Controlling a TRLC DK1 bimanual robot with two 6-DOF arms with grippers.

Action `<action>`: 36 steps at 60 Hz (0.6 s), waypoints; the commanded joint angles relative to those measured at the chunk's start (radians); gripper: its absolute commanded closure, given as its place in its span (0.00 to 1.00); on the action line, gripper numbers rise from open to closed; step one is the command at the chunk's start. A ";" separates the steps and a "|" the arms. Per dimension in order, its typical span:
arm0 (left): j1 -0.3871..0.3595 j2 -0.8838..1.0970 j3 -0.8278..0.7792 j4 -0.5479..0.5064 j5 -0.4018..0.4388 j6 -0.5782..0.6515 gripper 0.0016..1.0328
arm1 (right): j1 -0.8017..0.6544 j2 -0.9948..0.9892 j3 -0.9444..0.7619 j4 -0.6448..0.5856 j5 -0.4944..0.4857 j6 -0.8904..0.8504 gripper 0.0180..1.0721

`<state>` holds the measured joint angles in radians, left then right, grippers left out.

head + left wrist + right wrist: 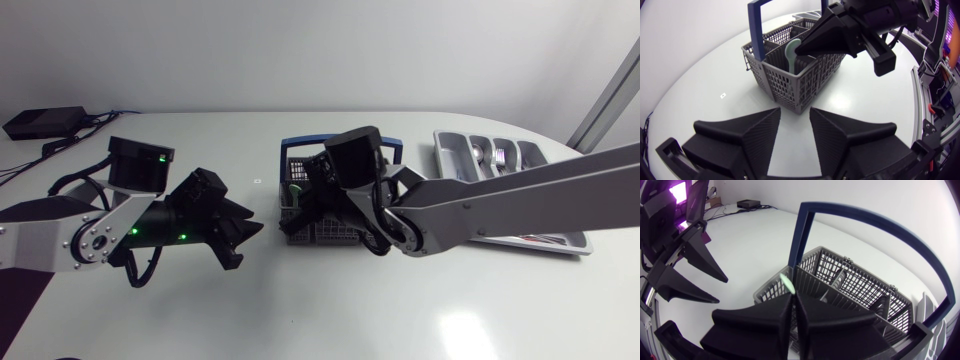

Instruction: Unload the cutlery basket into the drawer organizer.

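Note:
A grey cutlery basket [335,236] [790,85] [860,287] with a blue handle stands mid-table. My right gripper [303,213] [801,50] [792,300] hangs over its near corner, shut on the top of a pale green spoon [791,50] [786,282] that stands upright in a compartment. The other compartments look empty. My left gripper [245,235] [795,127] is open and holds nothing, a short way left of the basket, pointing at it. The grey drawer organizer [447,150] lies at the right.
Some cutlery [490,155] lies in the organizer's compartments. A black box [45,122] with cables sits at the back left corner. A small white tag [723,94] lies on the table left of the basket.

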<state>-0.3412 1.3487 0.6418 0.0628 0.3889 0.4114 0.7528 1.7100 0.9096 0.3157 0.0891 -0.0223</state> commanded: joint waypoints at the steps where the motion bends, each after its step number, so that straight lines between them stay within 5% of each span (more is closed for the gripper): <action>1: 0.008 -0.014 -0.028 0.009 0.011 -0.017 0.58 | 0.019 -0.046 -0.038 0.019 0.028 -0.041 0.91; 17: 0.010 -0.039 -0.030 0.009 0.011 -0.017 0.56 | 0.022 -0.165 -0.020 -0.015 0.034 -0.108 0.91; 36: 0.011 -0.154 -0.002 -0.052 0.068 -0.016 0.44 | 0.005 -0.334 0.094 -0.264 -0.097 -0.123 0.91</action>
<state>-0.3397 1.2297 0.6392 0.0299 0.4236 0.4114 0.7681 1.4075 0.9566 0.1059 0.0227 -0.1329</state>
